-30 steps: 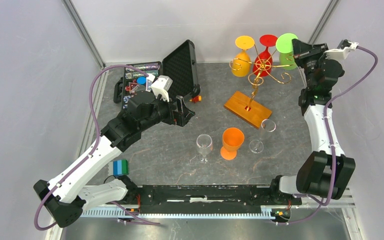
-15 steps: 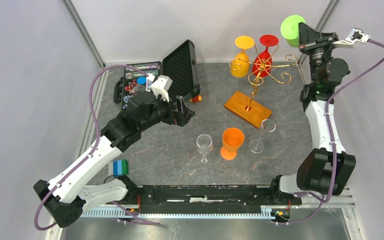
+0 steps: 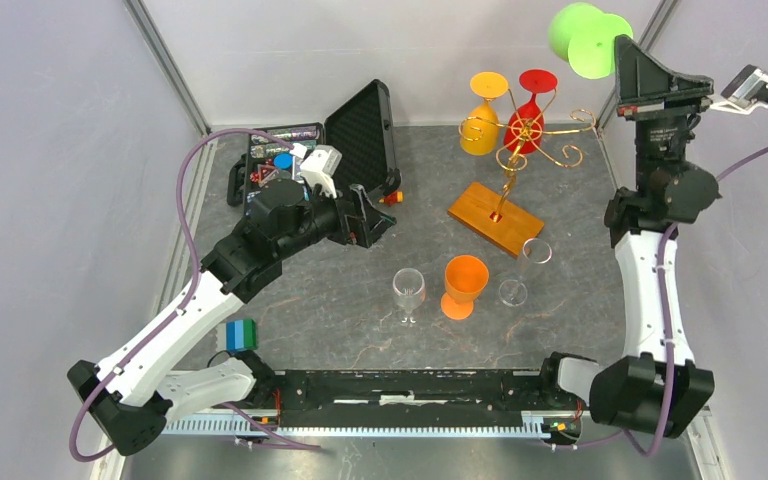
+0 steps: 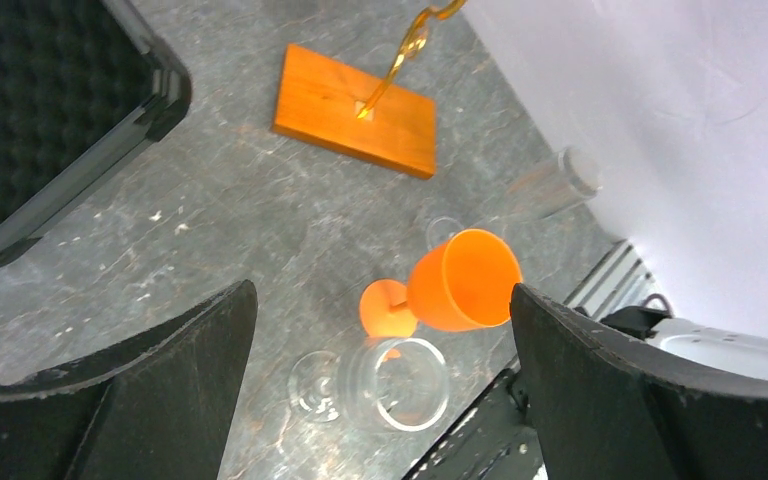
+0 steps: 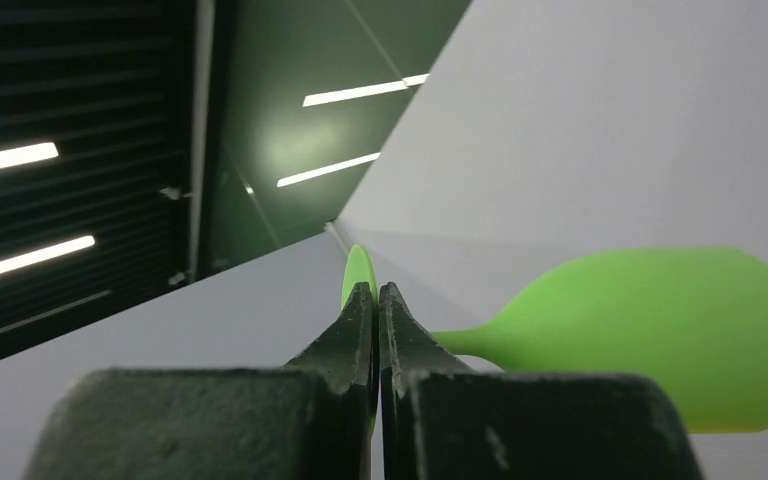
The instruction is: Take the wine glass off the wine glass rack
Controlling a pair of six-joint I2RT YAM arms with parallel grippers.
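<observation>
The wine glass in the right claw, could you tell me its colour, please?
The wine glass is lime green, clearest in the right wrist view.

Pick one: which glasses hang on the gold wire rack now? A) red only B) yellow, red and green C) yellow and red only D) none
C: the yellow wine glass and red wine glass hang on the wine glass rack, while the right gripper holds the green wine glass up, clear of it.
</observation>
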